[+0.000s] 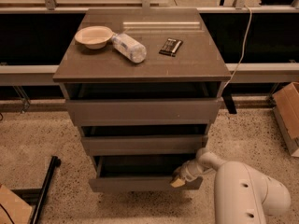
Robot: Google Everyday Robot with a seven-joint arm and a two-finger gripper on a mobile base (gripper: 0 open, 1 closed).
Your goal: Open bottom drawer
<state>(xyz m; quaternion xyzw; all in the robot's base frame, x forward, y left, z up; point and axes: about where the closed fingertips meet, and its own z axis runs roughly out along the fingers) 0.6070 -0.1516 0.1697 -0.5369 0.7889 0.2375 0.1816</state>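
Note:
The bottom drawer (140, 184) is the lowest of three grey-brown drawers in the cabinet (142, 64). It stands pulled out toward me, with a dark inside showing above its flat front panel. My gripper (180, 178) is at the right end of that panel's top edge, at the end of my white arm (247, 195), which comes in from the lower right. The middle drawer (142, 143) and top drawer (142, 111) sit above it, each with a dark gap over its front.
On the cabinet top lie a cream bowl (94, 36), a plastic bottle on its side (129, 47) and a small dark packet (170, 46). A cardboard box (288, 115) stands at the right. A black bar (44, 190) lies on the speckled floor at the left.

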